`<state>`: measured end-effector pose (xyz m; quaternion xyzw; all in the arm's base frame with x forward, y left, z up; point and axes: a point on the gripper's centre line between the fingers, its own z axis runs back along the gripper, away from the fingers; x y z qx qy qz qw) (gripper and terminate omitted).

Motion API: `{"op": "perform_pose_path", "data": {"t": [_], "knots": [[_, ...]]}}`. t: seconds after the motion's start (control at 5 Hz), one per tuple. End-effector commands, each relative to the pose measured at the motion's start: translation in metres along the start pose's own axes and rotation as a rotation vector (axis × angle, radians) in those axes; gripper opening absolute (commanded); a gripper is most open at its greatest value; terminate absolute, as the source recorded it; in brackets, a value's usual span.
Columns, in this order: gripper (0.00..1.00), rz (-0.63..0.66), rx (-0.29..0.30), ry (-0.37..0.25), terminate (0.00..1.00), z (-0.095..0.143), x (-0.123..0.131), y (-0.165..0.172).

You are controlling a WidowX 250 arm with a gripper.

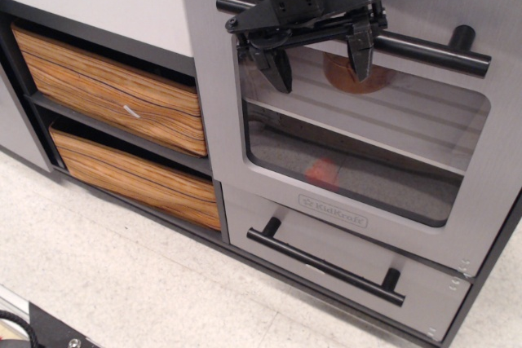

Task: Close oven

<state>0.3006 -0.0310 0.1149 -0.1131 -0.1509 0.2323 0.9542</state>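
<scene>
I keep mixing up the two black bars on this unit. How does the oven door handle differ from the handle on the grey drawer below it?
The oven door handle is thicker and sits high, above the clear window; the drawer handle is thinner and sits low, under the logo. The open gripper hangs in front of the oven door handle's left part, while the drawer handle is fully exposed. Both are black bars on standoffs, mounted on silver-grey fronts.

Cut off above the oven (359, 132) handle: the arm. Hidden behind the gripper (320, 61): the handle's left stretch. Blurred behind the oven window: 2 objects, 1 red, 1 brown.
</scene>
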Motion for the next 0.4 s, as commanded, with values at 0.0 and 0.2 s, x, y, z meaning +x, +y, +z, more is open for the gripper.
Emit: {"op": "perform_pose_path", "data": {"t": [0.0, 0.2], "knots": [[1.00, -0.010, -0.024, -0.024, 0.00, 0.0245, 0.0210, -0.0055], [1.00, -0.010, -0.024, -0.024, 1.00, 0.0245, 0.0210, -0.0055]]}}
